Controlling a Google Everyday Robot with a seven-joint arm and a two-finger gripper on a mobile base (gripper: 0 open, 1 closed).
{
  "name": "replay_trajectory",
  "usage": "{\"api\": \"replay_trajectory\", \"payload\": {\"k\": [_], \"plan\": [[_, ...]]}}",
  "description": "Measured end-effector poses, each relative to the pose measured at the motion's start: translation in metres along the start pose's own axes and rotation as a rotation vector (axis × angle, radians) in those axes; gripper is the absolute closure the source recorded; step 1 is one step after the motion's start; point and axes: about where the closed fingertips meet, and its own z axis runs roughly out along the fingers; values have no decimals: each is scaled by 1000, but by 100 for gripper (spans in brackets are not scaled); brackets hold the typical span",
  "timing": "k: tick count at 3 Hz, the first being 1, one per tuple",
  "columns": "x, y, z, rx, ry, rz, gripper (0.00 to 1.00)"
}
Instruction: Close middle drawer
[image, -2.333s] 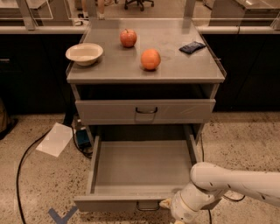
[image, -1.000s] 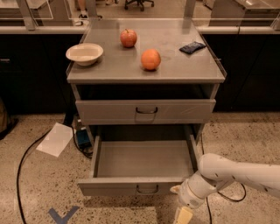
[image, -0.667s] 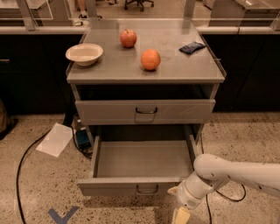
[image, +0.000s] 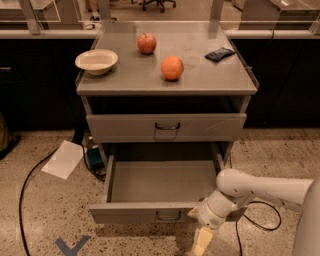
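The middle drawer (image: 160, 181) is a wide, shallow grey metal drawer, pulled out of the grey cabinet, with a plain bare tray inside. Its low front panel (image: 125, 213) has a small dark loop handle (image: 168, 216) at centre. My gripper (image: 201, 231) is at the end of the white arm (image: 260, 191) that comes in from the right. It is low, at the right end of the front panel, right of the handle and pointing down toward the floor.
The drawer above (image: 166, 127) is closed. On the cabinet top (image: 125, 75) are a white bowl (image: 96, 61), an apple (image: 146, 43), an orange (image: 172, 68) and a dark packet (image: 219, 53). On the floor are a sheet of paper (image: 63, 159), black cables (image: 25, 190) and a blue tape mark (image: 72, 246).
Since 2.3 s ago the drawer has slid partway into the cabinet, and my gripper followed its front panel. In the last second the arm shifted slightly left; the drawer barely moved.
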Motion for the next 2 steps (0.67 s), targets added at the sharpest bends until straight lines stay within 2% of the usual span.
{"api": "replay_trajectory", "payload": {"k": [1,2], "plan": [[1,-19,-18,59,-7,3,0],[1,-19,-18,59,-7,3,0]]}}
